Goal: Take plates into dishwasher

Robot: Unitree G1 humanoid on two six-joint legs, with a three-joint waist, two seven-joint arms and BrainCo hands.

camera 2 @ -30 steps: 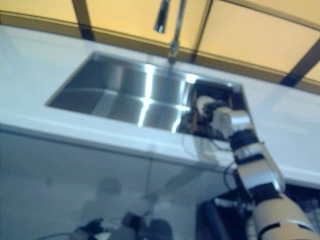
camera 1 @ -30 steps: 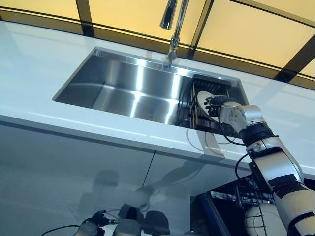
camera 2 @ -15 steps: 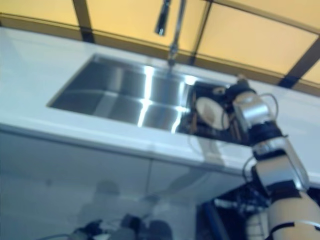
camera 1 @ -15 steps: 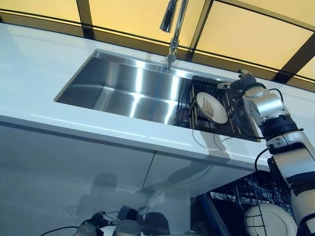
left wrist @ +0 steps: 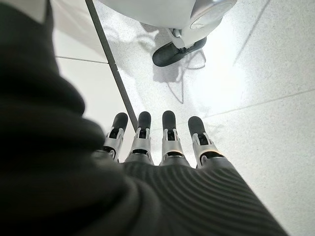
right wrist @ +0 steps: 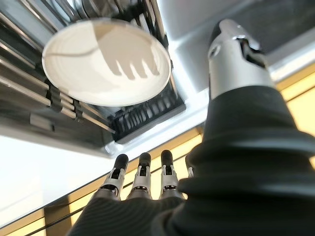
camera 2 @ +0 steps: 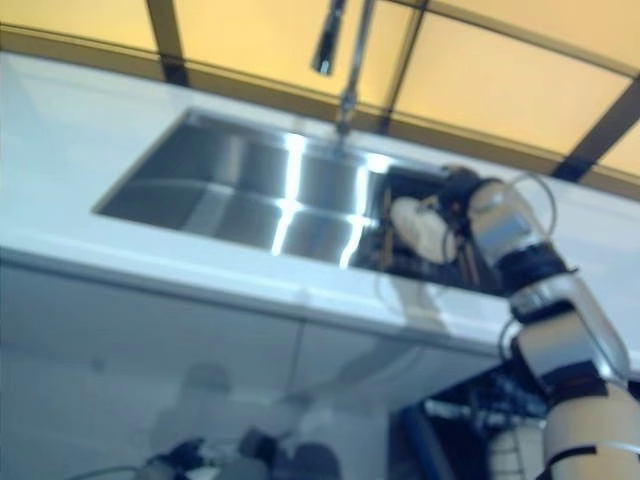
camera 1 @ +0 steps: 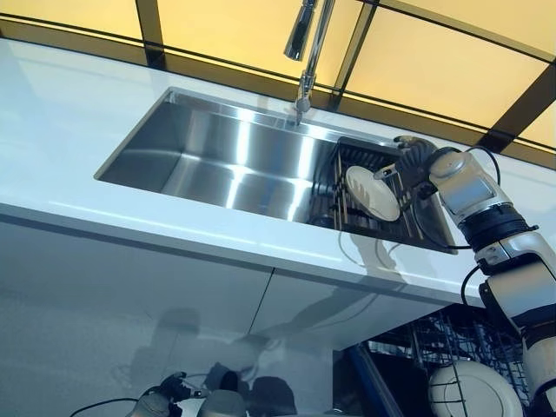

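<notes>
A white plate (camera 1: 372,193) stands on edge in the dark dish rack (camera 1: 367,153) at the right end of the sink (camera 1: 217,161). My right hand (camera 1: 415,160) hovers just right of the plate's upper rim. In the right wrist view its fingers (right wrist: 141,178) are straight and the thumb (right wrist: 230,54) is spread, with the plate (right wrist: 106,61) beyond them and apart from them; the fingers' shadow falls on it. A second white plate (camera 1: 473,391) sits in the dishwasher basket (camera 1: 452,339) at the lower right. My left hand (left wrist: 162,142) hangs low over the floor, fingers straight.
A tall faucet (camera 1: 306,43) rises behind the sink. White countertop (camera 1: 69,113) surrounds the basin, with a front edge overhanging the cabinet fronts. The dishwasher basket is pulled out below the counter's right end.
A second ago my right hand was in front of the plate; it swung out to the rack's rear right and has come back to the plate's right rim. The plate stayed in the rack.
</notes>
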